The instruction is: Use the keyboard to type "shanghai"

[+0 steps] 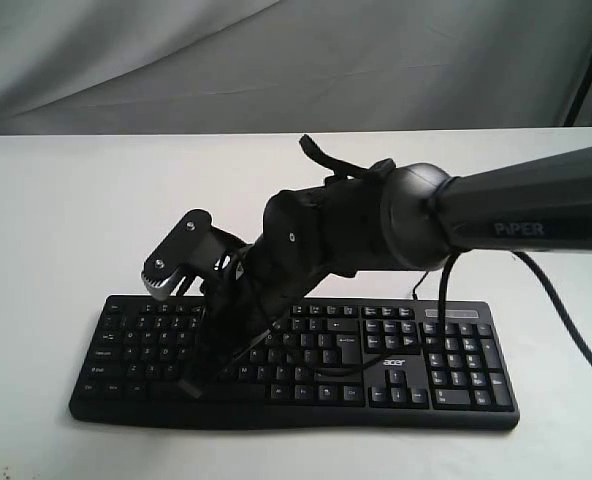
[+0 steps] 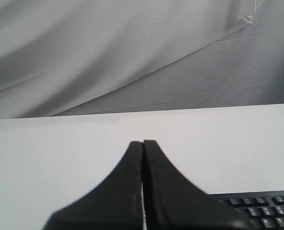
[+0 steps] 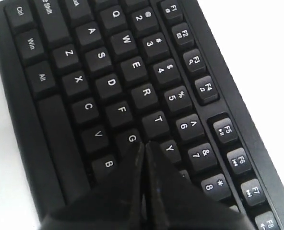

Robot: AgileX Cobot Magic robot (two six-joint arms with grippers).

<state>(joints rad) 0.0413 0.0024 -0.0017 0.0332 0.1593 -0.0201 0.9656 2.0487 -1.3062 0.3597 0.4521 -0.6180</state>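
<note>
The black keyboard [image 1: 446,365] with white legends and an "acer" logo lies on the white table [image 1: 56,220], near its front edge. My right arm reaches across from the right, and the right gripper [image 1: 191,386] points down over the letter keys left of the middle. In the right wrist view the right gripper [image 3: 144,143] is shut with nothing in it. Its tips sit between the G key [image 3: 131,139] and the Y key [image 3: 169,149] and hide the key beneath. My left gripper [image 2: 143,143] is shut and empty above bare table, with a keyboard [image 2: 269,211] corner beside it.
A grey cloth backdrop [image 1: 276,60] hangs behind the table. A black cable [image 1: 566,310] trails from the right arm down to the table at the right. A dark stand leg [image 1: 591,60] shows at the back right.
</note>
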